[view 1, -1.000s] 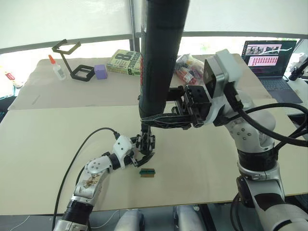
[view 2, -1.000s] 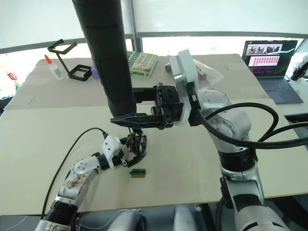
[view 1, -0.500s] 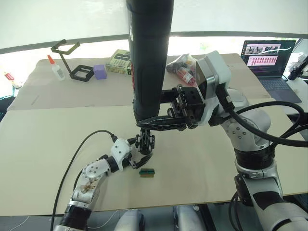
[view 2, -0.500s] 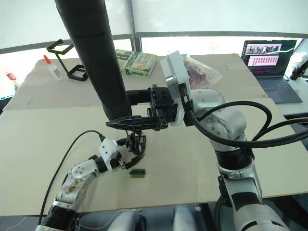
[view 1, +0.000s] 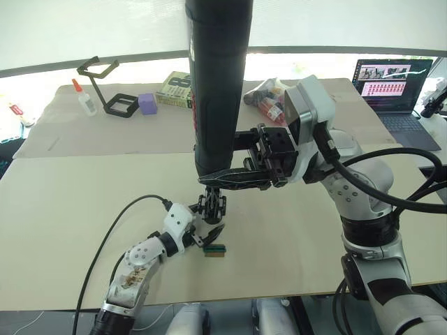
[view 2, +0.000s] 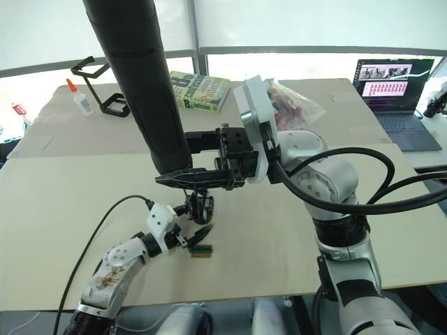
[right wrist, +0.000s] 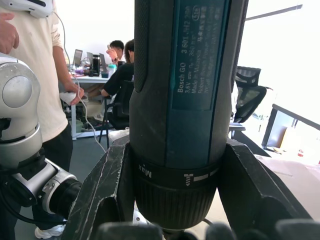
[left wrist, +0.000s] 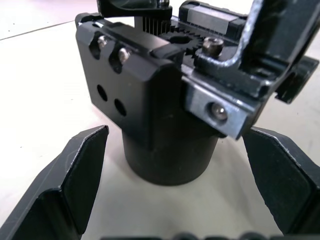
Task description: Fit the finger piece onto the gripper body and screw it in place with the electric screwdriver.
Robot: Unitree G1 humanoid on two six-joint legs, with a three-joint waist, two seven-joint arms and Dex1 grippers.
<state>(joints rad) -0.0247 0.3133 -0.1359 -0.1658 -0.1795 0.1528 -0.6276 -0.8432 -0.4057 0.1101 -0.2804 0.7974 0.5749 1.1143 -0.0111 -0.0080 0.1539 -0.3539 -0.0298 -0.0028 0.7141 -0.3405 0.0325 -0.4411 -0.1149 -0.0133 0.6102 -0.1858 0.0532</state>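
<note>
left gripper (left wrist: 165,200) low on the worktop (view 1: 63,230), fingers (left wrist: 75,170) spread to either side of the gripper body (left wrist: 165,95) (not touching it), small green-and-brown block (view 1: 214,249) just beside. above it, right gripper (view 1: 230,180) fingers clamped around the electric screwdriver (view 1: 218,77), held upright, tip down over the gripper body. farther back: book (view 2: 200,89), glue bottle (view 1: 82,98), laptop (view 1: 391,84).

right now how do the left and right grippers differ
The left gripper is open, its fingers apart on either side of the chunky black gripper body, low at the table. The right gripper is shut on the long dark electric screwdriver, held upright above. Both have black fingers.
</note>
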